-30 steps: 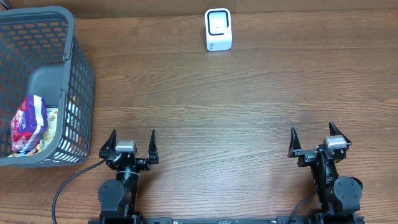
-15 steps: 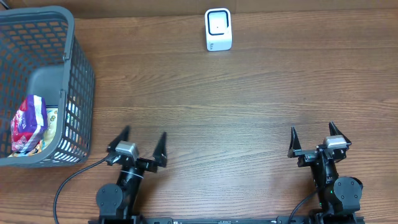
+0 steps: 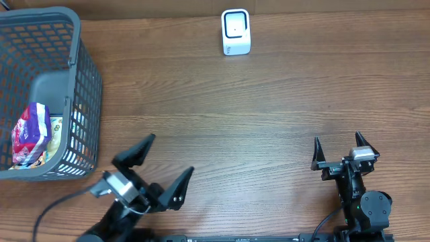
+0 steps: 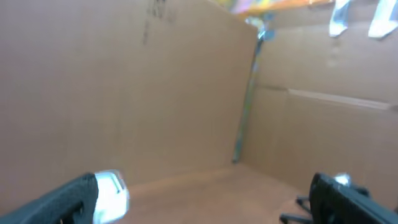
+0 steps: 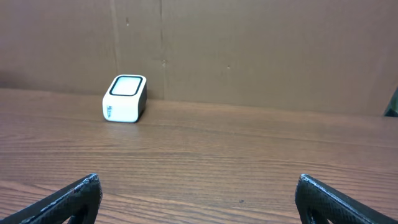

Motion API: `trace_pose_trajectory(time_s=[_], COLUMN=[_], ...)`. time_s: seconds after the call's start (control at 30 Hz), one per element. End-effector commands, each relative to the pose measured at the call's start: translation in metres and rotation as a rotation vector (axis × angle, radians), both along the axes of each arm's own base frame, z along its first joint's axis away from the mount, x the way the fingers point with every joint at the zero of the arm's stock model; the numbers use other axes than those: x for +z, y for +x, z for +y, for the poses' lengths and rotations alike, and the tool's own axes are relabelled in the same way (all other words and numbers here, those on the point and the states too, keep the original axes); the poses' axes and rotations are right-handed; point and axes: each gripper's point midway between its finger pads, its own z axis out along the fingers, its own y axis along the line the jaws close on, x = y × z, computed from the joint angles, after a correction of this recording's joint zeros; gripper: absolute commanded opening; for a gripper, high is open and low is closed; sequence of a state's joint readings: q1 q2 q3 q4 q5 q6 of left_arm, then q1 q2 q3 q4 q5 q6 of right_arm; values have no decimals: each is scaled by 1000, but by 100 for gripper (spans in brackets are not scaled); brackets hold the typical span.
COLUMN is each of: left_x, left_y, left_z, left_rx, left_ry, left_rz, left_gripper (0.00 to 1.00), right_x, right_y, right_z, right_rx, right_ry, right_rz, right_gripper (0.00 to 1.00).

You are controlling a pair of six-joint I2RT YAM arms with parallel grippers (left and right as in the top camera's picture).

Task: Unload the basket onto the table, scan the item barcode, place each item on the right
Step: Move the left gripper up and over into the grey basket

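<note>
Worktop: brown wood-grain worktop [image 3: 269,114], carrying everything here; plain brown cardboard wall [image 5: 261,50] standing along its far edge.
Basket: grey plastic mesh basket [image 3: 91,81], set at the far left corner, running out past the left edge of the overhead view.
Item: crinkled purple, red and white snack packet [image 3: 30,134], lying on the basket floor toward its left side, well apart from both arms; barcode not made out.
Second packet: flat yellow-green packet [image 3: 56,125], just beside the snack packet and partly tucked under it.
Scanner: small white box-shaped scanner with a dark-framed window [image 3: 236,31], upright near the middle of the far edge, close to the cardboard wall; well apart from the basket and from both arms.
Left fingers: black left fingers [image 3: 138,151] spread wide, holding nothing, over the near left part of the worktop, angled toward the far right; nearer the basket than the scanner.
Left wrist view: blurred, mostly cardboard wall; white shape [image 4: 112,190] beside one finger, possibly the scanner.
Right fingers: black right fingers [image 3: 315,153] spread wide, holding nothing, by the near right corner, pointing straight at the far edge; scanner seen far ahead in the wrist view, left of centre.
Cable: black cable [image 3: 57,212] curving along the near edge beside the left arm's base.
</note>
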State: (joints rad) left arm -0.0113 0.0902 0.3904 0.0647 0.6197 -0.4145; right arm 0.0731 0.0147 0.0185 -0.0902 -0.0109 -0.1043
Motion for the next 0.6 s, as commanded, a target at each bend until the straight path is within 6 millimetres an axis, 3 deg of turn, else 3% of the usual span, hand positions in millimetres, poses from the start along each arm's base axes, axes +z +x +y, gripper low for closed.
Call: trace_pose_trajectory(time_s=[0.0,0.1,0.27,0.43,0.5,0.57], left_x=[49,51,54,61,59,60], left_y=[6,18,37,74,81,84], left_z=[12,5,-11,25,45,52], left_rx=[135,89,-45,167,262,289], left_ry=[161,304,356,388,442,469], left_rz=[15,134,255,518,652,729], left_gripper=[100,100,100,100,100,99], right_x=[-1,-1,-1,-1,-1,-1], right_y=[0,0,0,0,0,0], right_z=[0,0,0,0,0,0], right_rx=[-1,-1,-1,-1,-1,-1], right_ry=[-1,-1,-1,-1,-1,-1], right_rz=[-8,-8,-8,-8,-8,-8], right_gripper=[100,100,100,100,100,100])
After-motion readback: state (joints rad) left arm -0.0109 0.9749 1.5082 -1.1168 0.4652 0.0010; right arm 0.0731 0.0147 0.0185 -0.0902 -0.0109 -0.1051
